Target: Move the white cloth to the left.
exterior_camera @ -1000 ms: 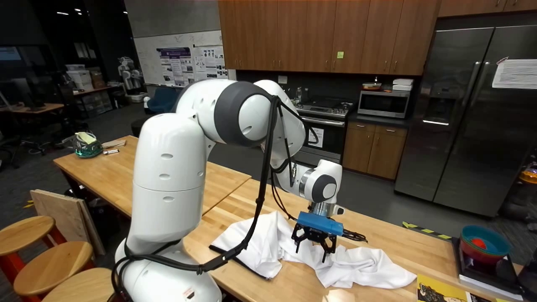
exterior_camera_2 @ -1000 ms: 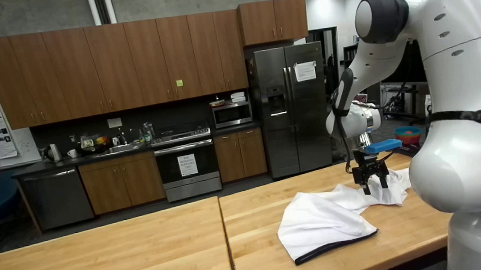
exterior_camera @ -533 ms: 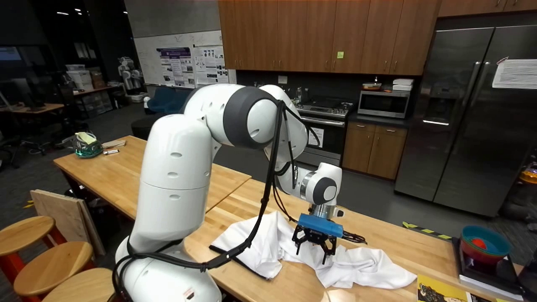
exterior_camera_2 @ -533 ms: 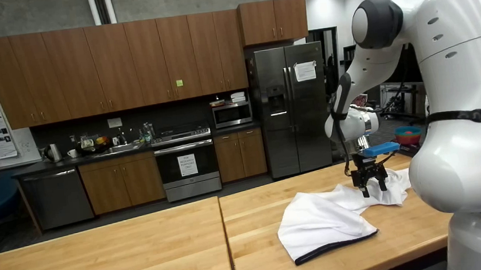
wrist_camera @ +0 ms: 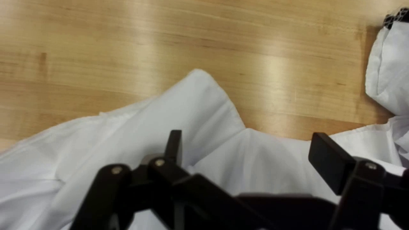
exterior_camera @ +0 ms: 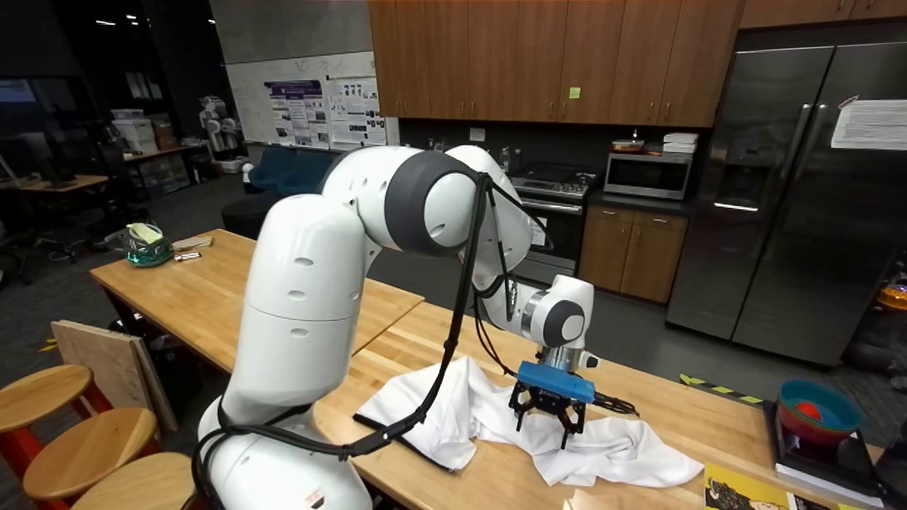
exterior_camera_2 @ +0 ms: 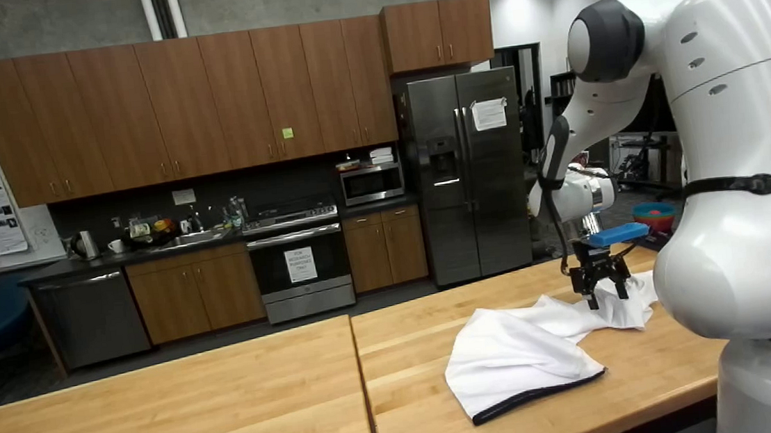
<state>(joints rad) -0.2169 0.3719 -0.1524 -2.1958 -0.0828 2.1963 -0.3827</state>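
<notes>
Along the left edge of an exterior view, round-seated wooden stools (exterior_camera: 88, 443) stood beside a pale wooden worktop (exterior_camera: 397, 347). Next came the white Franka Panda arm (exterior_camera: 301, 312), a black cable bundle (exterior_camera: 451, 346) hanging down along it. In both exterior views the white cloth (exterior_camera: 489, 418) lay rumpled on the worktop, right of the seam (exterior_camera_2: 365, 393), its dark-trimmed end the flatter part and the rest stretching rightward in creased folds. Over the cloth, roughly mid-length, the end effector (exterior_camera: 542, 436) pointed downward with its jaws wide; the wrist view showed the black fingers (wrist_camera: 330, 163) well apart and white fabric beneath them. Whether the tips touched it could not be told. Farther right, the cloth's end came close to a yellow printed item (exterior_camera: 740, 489). Well behind stood a dark metallic two-door refrigerator (exterior_camera: 801, 212). Toward the right edge, a teal bowl (exterior_camera: 840, 405) with a bright red object (exterior_camera: 808, 410) inside sat atop a flat black item (exterior_camera: 843, 464).
</notes>
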